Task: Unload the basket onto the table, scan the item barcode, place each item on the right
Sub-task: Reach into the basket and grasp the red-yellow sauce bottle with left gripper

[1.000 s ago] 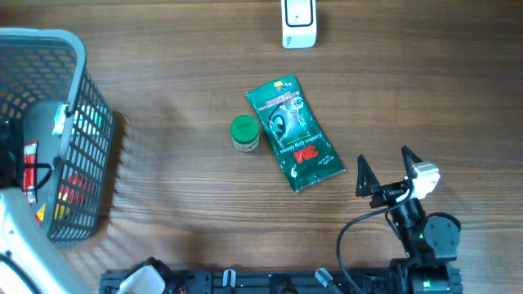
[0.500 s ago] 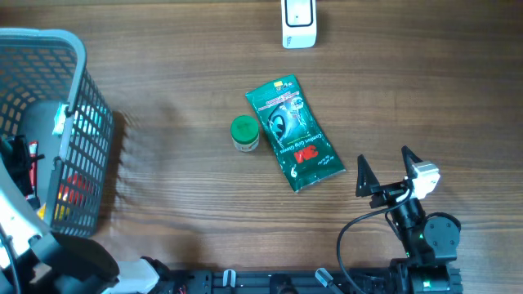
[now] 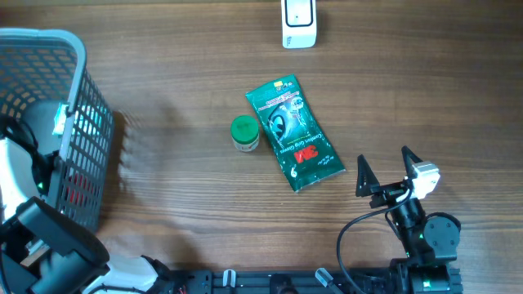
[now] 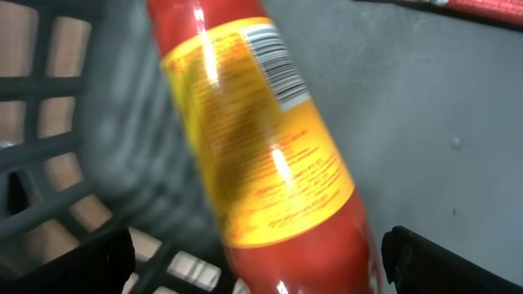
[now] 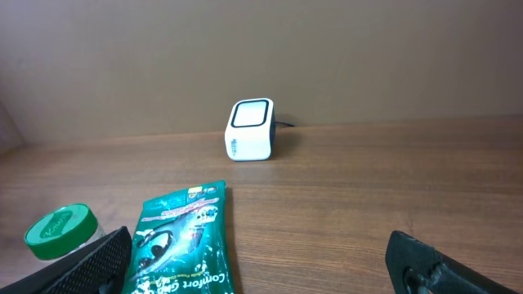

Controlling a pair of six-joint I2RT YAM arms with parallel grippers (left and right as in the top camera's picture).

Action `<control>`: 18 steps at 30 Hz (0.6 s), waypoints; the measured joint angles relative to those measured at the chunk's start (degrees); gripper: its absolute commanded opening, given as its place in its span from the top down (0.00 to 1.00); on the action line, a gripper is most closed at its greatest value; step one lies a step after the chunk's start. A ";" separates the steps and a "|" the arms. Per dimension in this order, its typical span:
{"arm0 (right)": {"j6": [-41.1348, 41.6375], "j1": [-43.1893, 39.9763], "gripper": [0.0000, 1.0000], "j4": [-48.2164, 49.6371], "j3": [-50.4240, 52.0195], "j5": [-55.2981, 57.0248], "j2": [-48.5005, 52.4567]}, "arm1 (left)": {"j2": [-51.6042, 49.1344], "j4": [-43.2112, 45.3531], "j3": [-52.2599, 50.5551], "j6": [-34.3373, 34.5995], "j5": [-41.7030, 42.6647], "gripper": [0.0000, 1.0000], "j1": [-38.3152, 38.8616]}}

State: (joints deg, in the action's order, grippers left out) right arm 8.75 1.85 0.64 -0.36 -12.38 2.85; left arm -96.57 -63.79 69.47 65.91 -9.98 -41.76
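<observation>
Bottle [image 4: 270,171], a glossy red cylinder, yellow-labelled and barcoded, lies in the grey mesh basket [image 3: 88,102] at our table's left edge, between our left gripper's [image 4: 261,263] spread, unclasped fingers. Our right gripper [image 3: 384,166] gapes above bare wood.

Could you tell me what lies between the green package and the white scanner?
Only bare table separates the green package and the white scanner, in the overhead view.

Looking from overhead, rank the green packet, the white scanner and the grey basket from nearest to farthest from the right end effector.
1. Green packet, just left of the right end effector.
2. White scanner, at the top of the view.
3. Grey basket, far left.
</observation>
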 measured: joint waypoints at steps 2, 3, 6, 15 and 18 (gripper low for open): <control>0.00 0.00 0.00 0.00 0.00 0.00 0.00 | 0.00 2.32 -1.88 0.00 0.26 0.00 -0.04; 0.02 0.00 0.00 0.00 0.00 0.00 0.00 | 0.00 4.20 -3.21 -0.04 0.44 0.00 -0.04; 0.02 0.00 0.00 0.00 0.00 0.00 0.00 | -0.07 7.89 -6.67 -0.04 0.68 0.00 -0.04; 0.02 0.00 0.00 0.00 0.00 0.00 0.00 | -0.09 9.94 -9.66 0.00 1.07 0.25 -0.04; 0.00 0.00 0.00 0.00 0.00 0.00 0.00 | -0.09 9.53 -9.66 -0.13 1.11 0.36 -0.04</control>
State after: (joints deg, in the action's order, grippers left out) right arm 8.75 1.85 0.64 -0.36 -12.38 2.85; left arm -96.66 -54.26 59.81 65.78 -8.86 -41.80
